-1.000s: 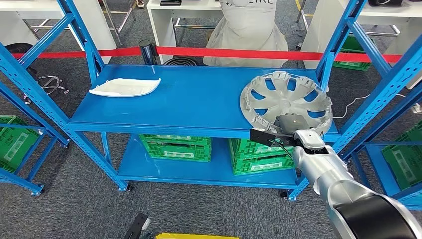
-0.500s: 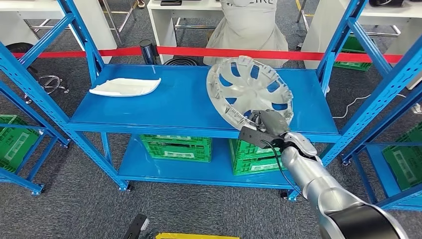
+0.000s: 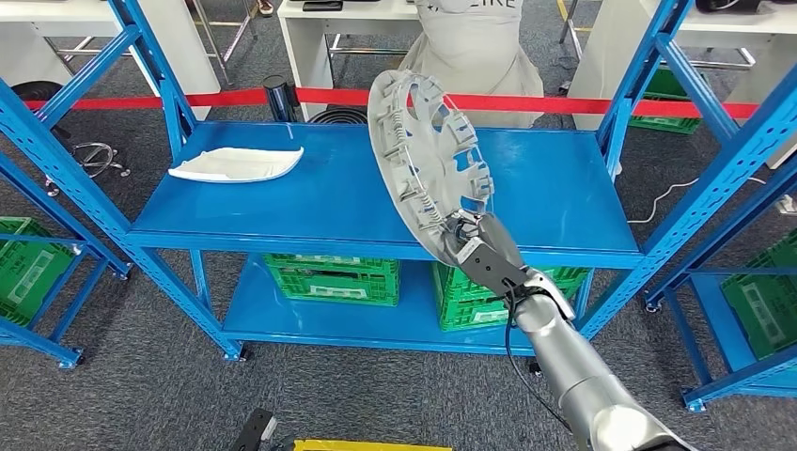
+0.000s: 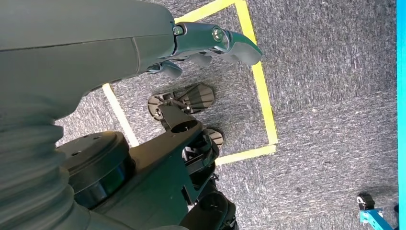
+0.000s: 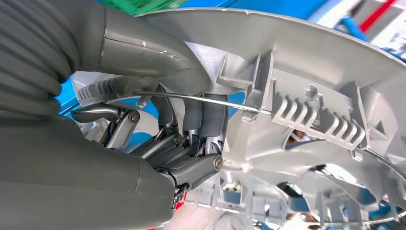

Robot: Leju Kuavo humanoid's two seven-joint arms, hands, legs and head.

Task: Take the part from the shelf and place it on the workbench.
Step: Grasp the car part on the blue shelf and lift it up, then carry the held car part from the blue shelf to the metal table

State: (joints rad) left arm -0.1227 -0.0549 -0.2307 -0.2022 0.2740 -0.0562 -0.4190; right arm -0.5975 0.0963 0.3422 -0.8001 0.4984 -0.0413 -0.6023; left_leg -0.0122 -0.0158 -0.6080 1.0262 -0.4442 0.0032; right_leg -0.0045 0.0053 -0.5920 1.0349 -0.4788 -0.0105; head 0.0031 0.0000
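Hubcap [image 3: 428, 155] – R hand [image 3: 475, 252], no label

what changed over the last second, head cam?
The right robot hand kept its grip on the silver wheel cover, lifted it off the right end of the blue shelf, swung it toward the middle and tipped it up on edge. The white part stayed at the shelf's left end. The left robot hand hangs over the floor, holding nothing.

The right hand [image 3: 481, 252] grips the lower rim of the silver hubcap [image 3: 425, 155], which is held clear above the blue shelf [image 3: 348, 202] and tilted nearly on edge, with a white part [image 3: 235, 164] lying well to the hand's left.
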